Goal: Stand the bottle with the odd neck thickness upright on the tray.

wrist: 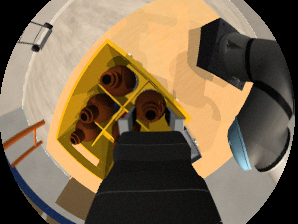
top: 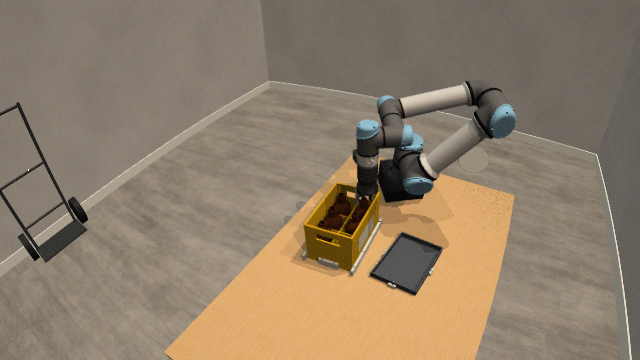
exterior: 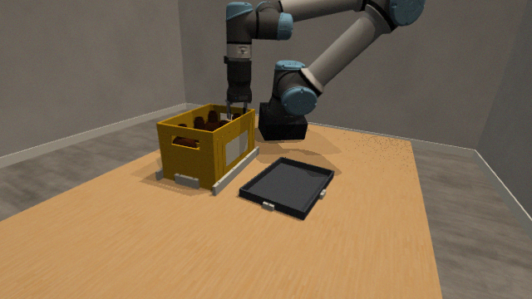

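A yellow crate (top: 330, 245) (exterior: 187, 158) (wrist: 79, 90) stands on the wooden table and holds several brown bottles, all upright. My gripper (top: 366, 198) (exterior: 236, 111) (wrist: 150, 112) is open and points straight down at the crate's back corner nearest the robot base. Its fingers reach just inside the rim, one on each side of the neck of the bottle (top: 363, 204) (wrist: 152, 103) in that corner, without closing on it. Other bottles (top: 342, 202) (exterior: 213, 116) (wrist: 116, 82) stand beside it. The dark tray (top: 407, 262) (exterior: 287, 184) lies empty to the right of the crate.
Grey stop rails (top: 367, 245) (exterior: 234, 170) lie along the crate's foot. The robot base (top: 395, 187) (exterior: 283, 124) stands just behind the crate. A hand truck (top: 37, 200) stands on the floor far to the left.
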`<state>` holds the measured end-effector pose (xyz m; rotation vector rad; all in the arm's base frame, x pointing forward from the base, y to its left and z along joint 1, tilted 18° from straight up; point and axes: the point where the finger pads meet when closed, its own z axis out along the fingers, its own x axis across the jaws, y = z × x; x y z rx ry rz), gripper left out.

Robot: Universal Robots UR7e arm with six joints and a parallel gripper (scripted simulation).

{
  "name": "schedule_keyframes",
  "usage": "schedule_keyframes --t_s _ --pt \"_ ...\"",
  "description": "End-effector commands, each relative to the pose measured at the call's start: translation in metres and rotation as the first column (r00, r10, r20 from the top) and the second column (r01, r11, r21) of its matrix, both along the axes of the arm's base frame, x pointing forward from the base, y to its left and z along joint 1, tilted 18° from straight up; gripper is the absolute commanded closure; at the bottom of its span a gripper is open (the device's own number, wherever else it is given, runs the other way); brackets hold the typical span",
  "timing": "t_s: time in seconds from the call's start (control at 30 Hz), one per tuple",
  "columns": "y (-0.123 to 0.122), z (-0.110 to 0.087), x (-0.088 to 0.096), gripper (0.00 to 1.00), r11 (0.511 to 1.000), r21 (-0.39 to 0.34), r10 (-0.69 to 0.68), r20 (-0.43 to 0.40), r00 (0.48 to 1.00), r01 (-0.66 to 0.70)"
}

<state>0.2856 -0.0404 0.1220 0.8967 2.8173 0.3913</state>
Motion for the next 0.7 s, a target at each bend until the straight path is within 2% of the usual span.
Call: schedule_keyframes --t_s 0.0,0.67 --pt "0.0003 -0.0025 0.0010 0.00 1.000 -0.001 0.000 0.001 1.000 0.000" --pt "0.0009 -0.0055 0.0017 0.00 1.000 -0.001 0.000 0.001 1.000 0.000"
